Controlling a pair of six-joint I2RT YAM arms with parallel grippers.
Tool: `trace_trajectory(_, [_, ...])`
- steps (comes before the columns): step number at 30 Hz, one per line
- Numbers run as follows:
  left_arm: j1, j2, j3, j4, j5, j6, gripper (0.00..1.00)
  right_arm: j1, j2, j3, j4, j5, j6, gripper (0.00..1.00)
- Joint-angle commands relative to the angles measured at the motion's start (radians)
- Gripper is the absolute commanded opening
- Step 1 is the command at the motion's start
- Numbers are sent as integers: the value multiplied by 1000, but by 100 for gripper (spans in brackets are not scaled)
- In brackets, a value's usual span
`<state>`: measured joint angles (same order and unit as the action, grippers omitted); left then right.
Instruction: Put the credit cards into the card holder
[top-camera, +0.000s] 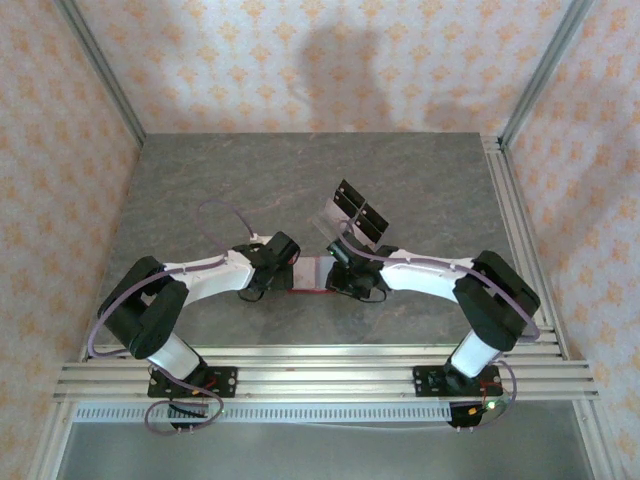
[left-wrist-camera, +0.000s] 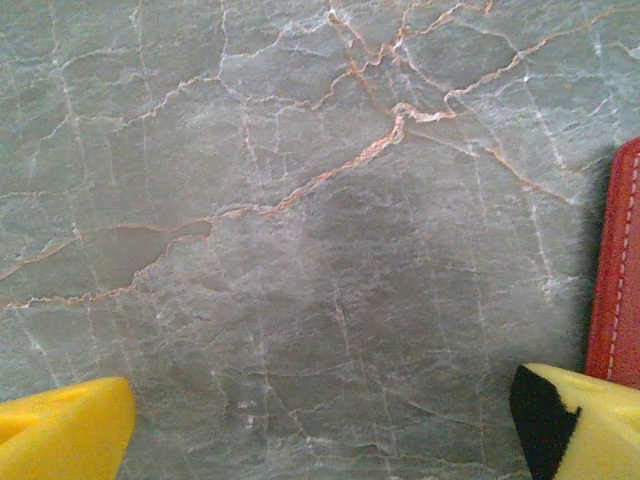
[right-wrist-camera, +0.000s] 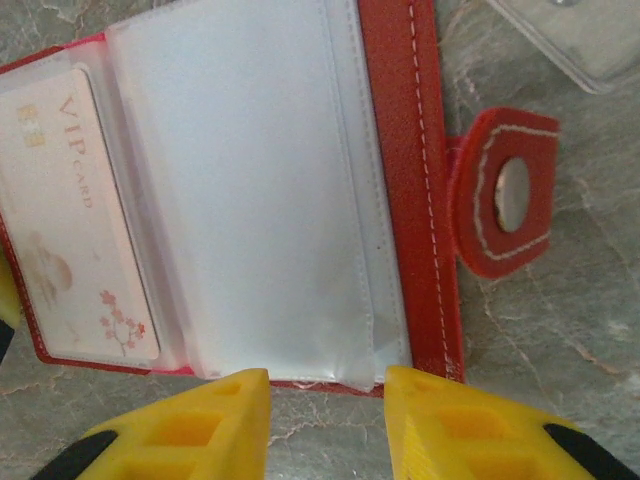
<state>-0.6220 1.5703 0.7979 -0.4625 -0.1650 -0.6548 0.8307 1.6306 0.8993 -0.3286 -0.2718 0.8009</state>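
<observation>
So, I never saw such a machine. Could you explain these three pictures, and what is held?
These are two robot arms on a marble table. One picture looks down from above; the other two come from wrist cameras, so the yellow pads are each arm's own. The left hand is open above the table. The right hand is at the edge of an open red card holder, with one pale card in a sleeve. Whether it grips the sleeve, I cannot tell. A clear rack lies beyond.

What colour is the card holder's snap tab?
The snap tab is red with white stitching; the right wrist view shows it best.
</observation>
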Motion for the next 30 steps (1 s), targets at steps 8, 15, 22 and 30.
trace_trajectory(8, [-6,-21,8,-46,-37,-11,98,-16,22,33,9,29,-21,30])
trace_trajectory(15, [-6,-19,7,-44,-35,-12,98,-25,36,35,19,16,-25,19])
trace_trajectory(22, [-5,-23,12,-50,-46,-12,98,-28,29,38,20,3,-29,0])
trace_trajectory(30, [37,-66,51,-129,-136,-38,100,-28,-17,85,2,-31,-57,0])
